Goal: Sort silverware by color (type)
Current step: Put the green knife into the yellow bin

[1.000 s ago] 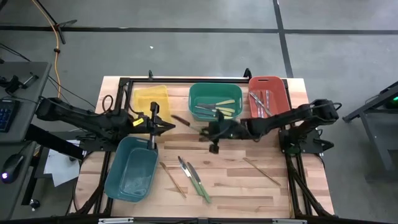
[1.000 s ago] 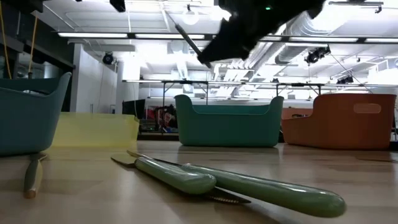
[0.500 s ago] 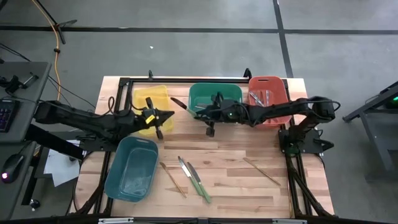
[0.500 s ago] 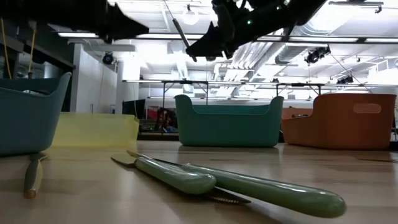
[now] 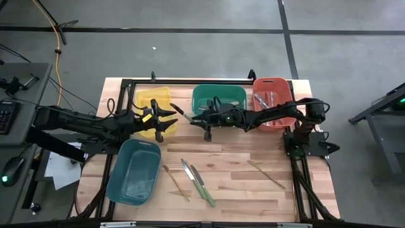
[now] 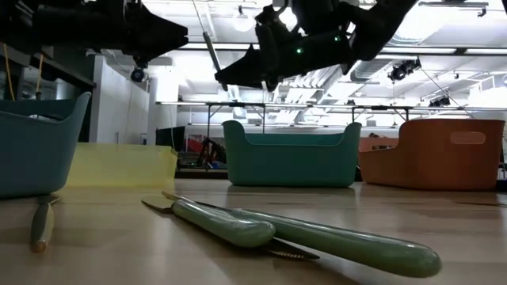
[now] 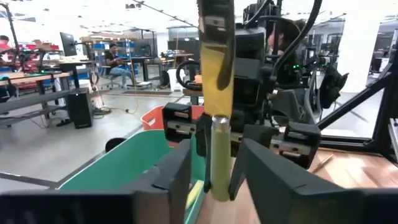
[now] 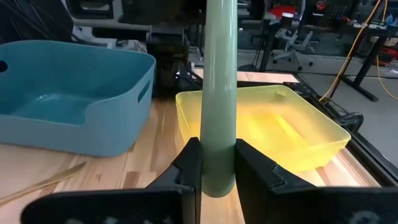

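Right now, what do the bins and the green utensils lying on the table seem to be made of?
The yellow bin looks like translucent, glossy plastic: light glows through its walls. The two green-handled utensils seem to have smooth glossy plastic or ceramic-like handles; it is hard to say which.

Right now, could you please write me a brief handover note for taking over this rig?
Left gripper: over the yellow bin, fingers apart, apparently about to take the green-handled utensil from the right gripper.
Right gripper: shut on a green-handled utensil, by the green bin.
Done: silver-grey pieces lie in the red bin.
Left: the green-handled pair, a wooden utensil and a second wooden utensil lie on the table.
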Motion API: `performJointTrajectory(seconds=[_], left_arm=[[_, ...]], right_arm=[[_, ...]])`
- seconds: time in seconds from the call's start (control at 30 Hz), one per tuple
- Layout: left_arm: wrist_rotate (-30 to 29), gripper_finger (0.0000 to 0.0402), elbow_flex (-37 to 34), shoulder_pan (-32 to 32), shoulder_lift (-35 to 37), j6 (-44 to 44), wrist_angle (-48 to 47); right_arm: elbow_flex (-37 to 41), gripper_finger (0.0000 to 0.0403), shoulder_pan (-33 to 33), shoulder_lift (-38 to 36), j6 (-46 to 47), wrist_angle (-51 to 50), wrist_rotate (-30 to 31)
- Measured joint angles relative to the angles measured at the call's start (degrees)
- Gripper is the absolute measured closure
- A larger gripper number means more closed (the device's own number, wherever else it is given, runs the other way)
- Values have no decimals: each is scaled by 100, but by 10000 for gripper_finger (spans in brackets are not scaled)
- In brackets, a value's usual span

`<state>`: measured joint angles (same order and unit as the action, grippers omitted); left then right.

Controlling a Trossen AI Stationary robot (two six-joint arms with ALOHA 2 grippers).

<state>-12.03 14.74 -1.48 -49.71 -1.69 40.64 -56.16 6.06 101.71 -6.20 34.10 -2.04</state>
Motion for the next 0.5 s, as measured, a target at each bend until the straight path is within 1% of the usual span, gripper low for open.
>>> performJointTrajectory(seconds=[0.1,0.23,0.37,0.5], left_arm=[[6,229,0,21,-12,23,73],[289,198,13,18,-166,149,331],[297,183,110,18,-509,155,319],[232,181,333,18,-889,153,342]], right_arm=[[0,352,-21,85,13,153,2],[0,352,-50,158,13,329,2],[0,352,-62,159,-11,344,2],[0,352,-114,158,-17,360,-5]])
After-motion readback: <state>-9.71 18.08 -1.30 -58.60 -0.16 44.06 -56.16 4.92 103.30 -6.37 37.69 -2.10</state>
